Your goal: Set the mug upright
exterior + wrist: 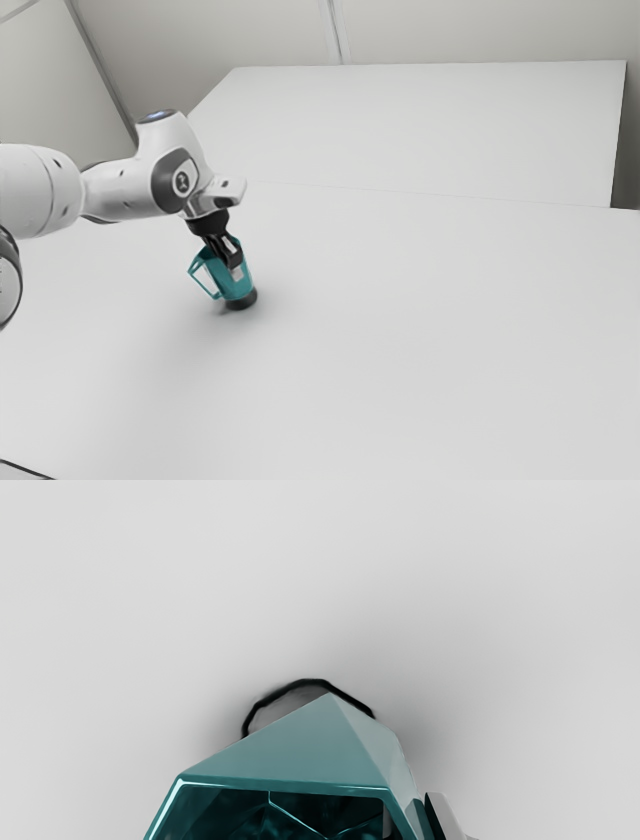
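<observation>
Mug: faceted teal mug with handle (232,287), on white table (420,330), mouth up, slight lean
Jaws: black two-finger gripper (236,266) pinching mug wall
Progress: mostly righted, looks like
Left: levelling, release; flat seating unclear

Open table (420,330) around mug (232,289)

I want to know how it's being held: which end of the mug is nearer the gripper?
The open teal rim; the opposite end, farther from the gripper, is the base.
</observation>
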